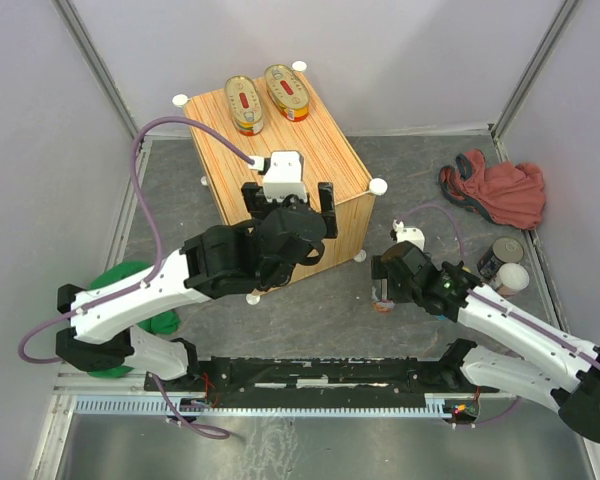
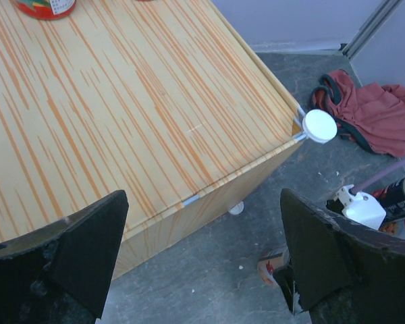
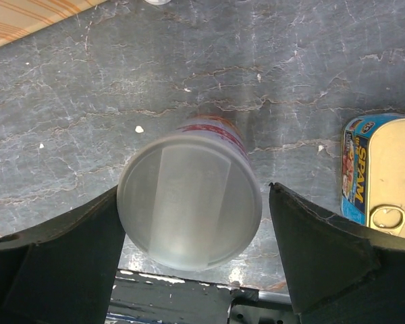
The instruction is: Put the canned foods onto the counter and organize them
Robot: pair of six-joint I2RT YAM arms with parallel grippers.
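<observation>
L fingers (image 2: 74, 256) spread, empty, over counter (image 2: 121, 121) holding 2 oval cans (image 1: 245, 105); R fingers (image 3: 61, 263) spread astride white-lidded can (image 3: 189, 202).

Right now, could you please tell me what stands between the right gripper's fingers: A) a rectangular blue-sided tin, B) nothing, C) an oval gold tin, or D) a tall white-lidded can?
D: the right wrist view shows the white-lidded can standing upright between the fingers of the right gripper, while the blue-sided tin lies off to one side.
</observation>
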